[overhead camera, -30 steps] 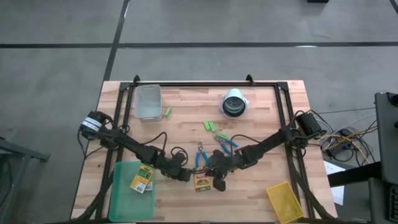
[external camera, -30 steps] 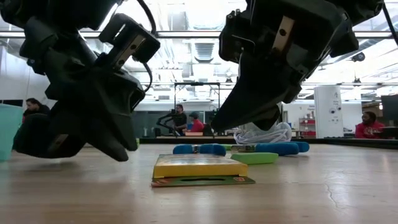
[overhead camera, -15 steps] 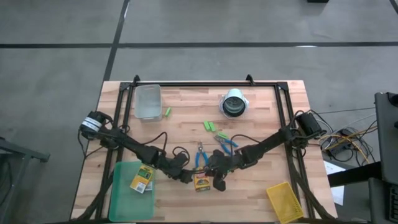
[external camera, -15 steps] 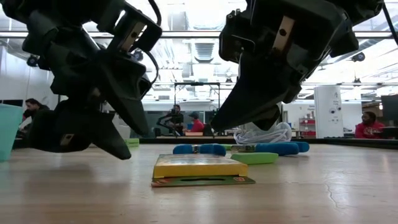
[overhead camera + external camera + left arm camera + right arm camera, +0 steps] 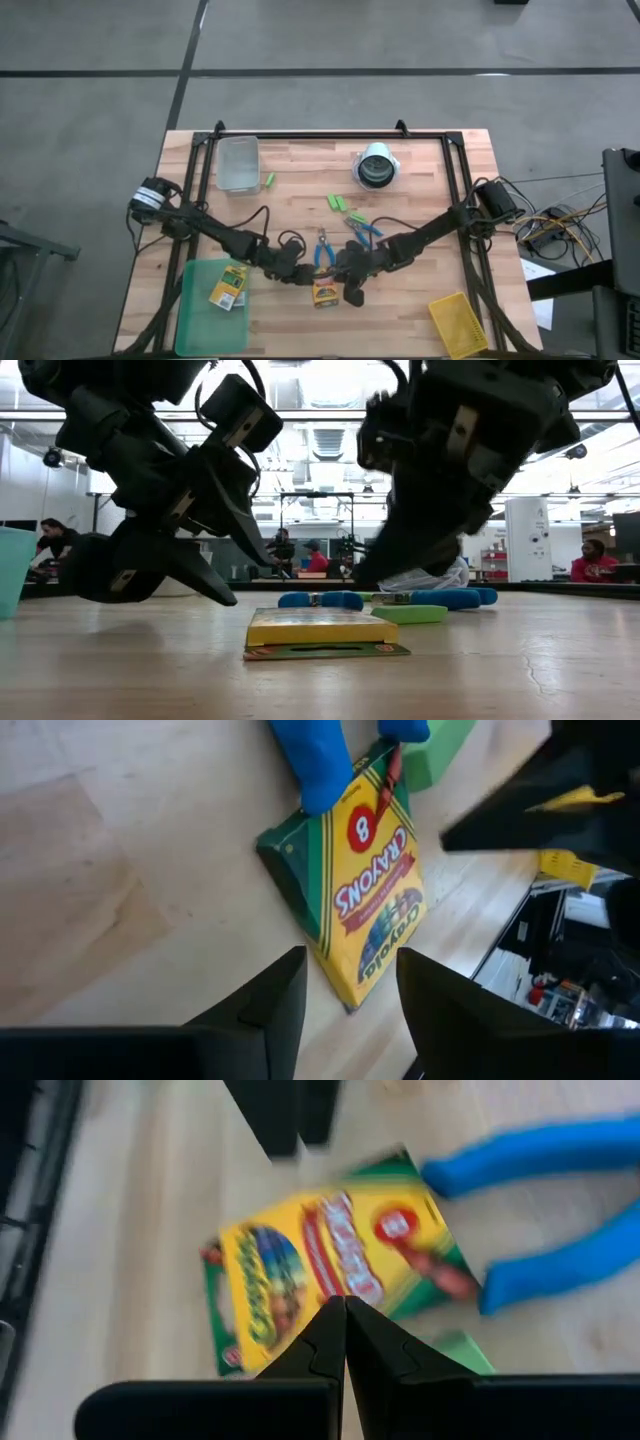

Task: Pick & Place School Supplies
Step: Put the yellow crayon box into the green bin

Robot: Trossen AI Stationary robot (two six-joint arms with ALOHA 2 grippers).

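The left hand (image 5: 297, 277) has just opened. One second ago its two dark fingers were almost together at the left side of the flat yellow-and-green cardboard crayon box (image 5: 324, 290); now they stand apart, as the left wrist view shows, and they hold nothing. The hand has also moved a little nearer to the box, and in the low view it hovers just above the wooden tabletop (image 5: 300, 180), beside the box. The box has not moved: it lies flat on the tabletop, touching one handle of the blue-handled metal pliers (image 5: 323, 253) just behind it.

The right hand (image 5: 347, 290) hangs over the other side of the same box, with its fingers pressed together and nothing between them.

A second crayon box (image 5: 228, 288) already lies in the flat green plastic tray (image 5: 192, 310), well apart to the left of the first box. I judge that the left hand prepares to grasp the first box, so the pick is not yet done.
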